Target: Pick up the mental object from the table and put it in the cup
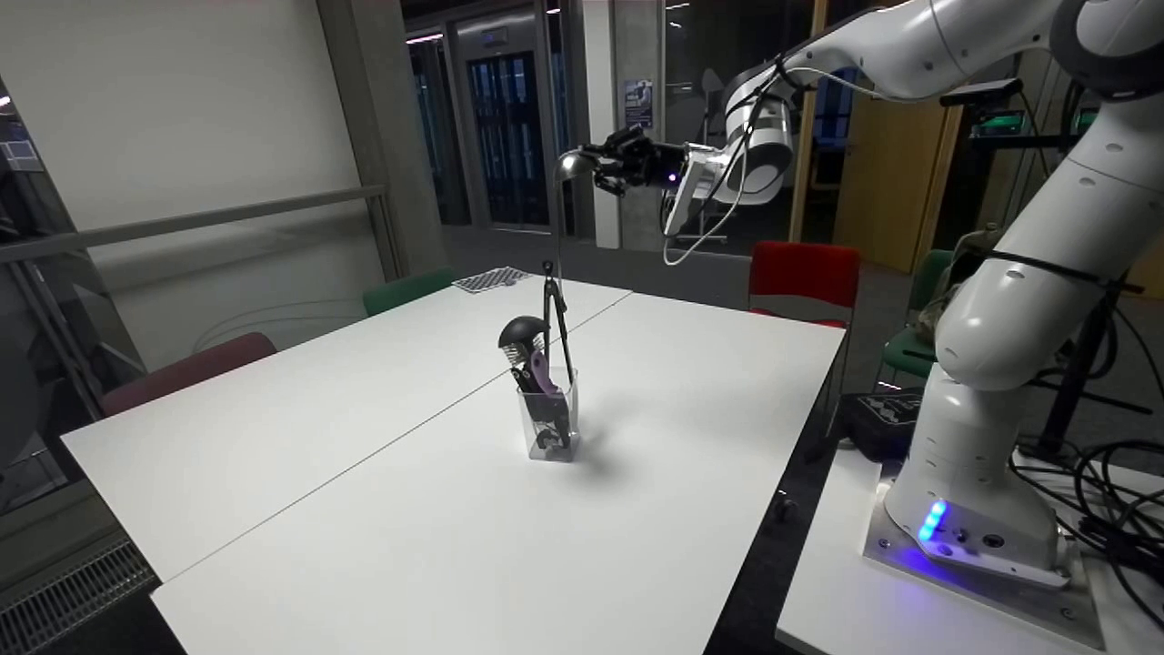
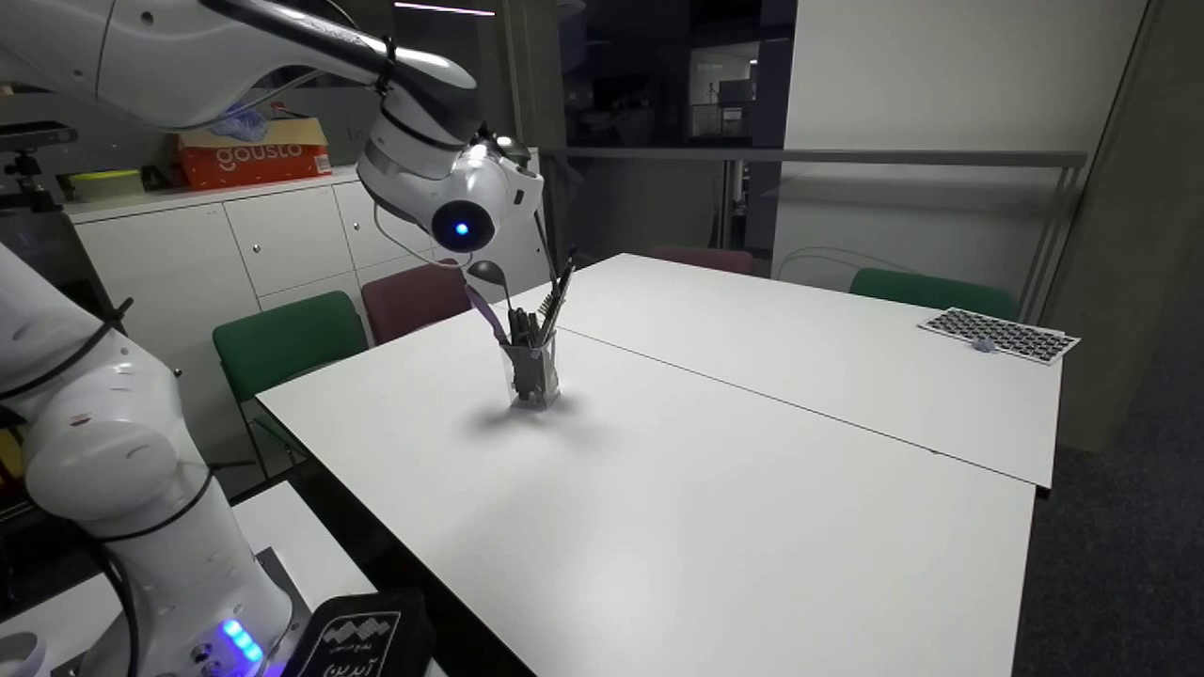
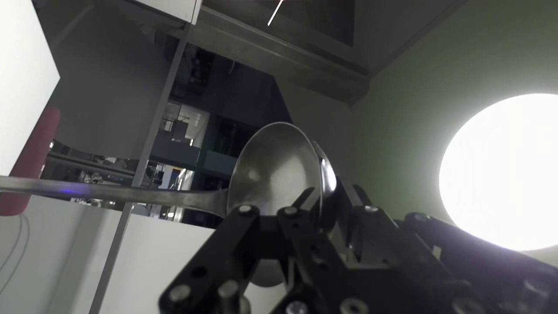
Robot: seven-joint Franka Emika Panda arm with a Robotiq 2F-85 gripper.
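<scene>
The mental object, a shiny metal ladle (image 3: 272, 168), is held by its round bowl, its long thin handle pointing down in an exterior view. My gripper (image 3: 333, 197) is shut on the bowl's rim. High above the table, the gripper (image 1: 600, 168) shows at the right of the ladle bowl (image 1: 573, 165). Directly below stands the clear cup (image 1: 530, 438), upright and crowded with dark utensils and a purple handle. The handle's lower end merges with dark utensils there, so I cannot tell whether it is inside the cup. In an exterior view the wrist hides the gripper above the cup (image 2: 548, 381).
A black ladle head (image 1: 523, 331) and a dark forked utensil (image 1: 549, 296) rise out of the cup. The white table (image 1: 409, 518) spreads around it. A checkered board (image 2: 1002, 336) lies at a table corner. Chairs, including a red chair (image 1: 805, 277), line the edges.
</scene>
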